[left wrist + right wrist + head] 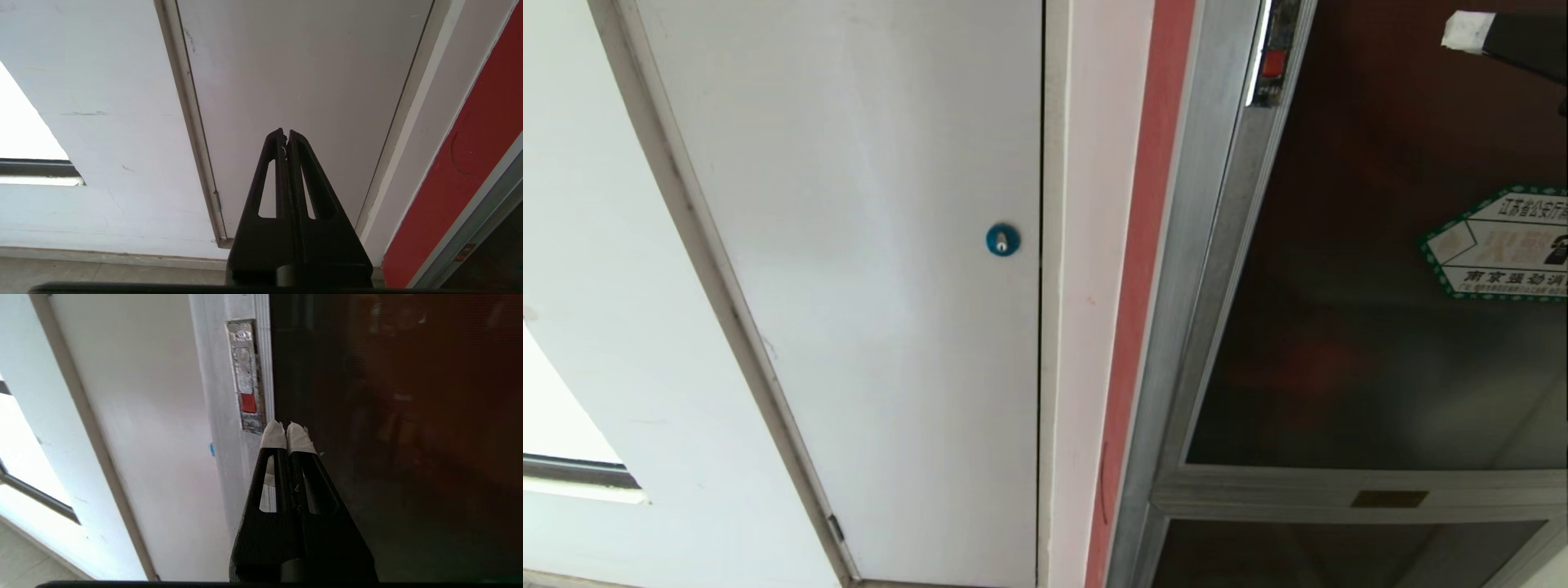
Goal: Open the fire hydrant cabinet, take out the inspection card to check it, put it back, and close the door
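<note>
The fire hydrant cabinet's silver frame fills the right of the head view, its dark tinted glass door closed and bearing a green-bordered white sticker. A recessed latch with a red tab sits in the frame's left stile, also seen as the latch in the right wrist view. My right gripper, tips wrapped in white tape, is shut and empty, just below that latch in front of the glass; its taped tip shows at the head view's upper right. The inspection card is hidden. My left gripper is shut, parked low.
A plain white panel door with a blue round lock stands left of the cabinet. A red strip runs between them. A window edge sits at far left. Floor tiles lie below the wall.
</note>
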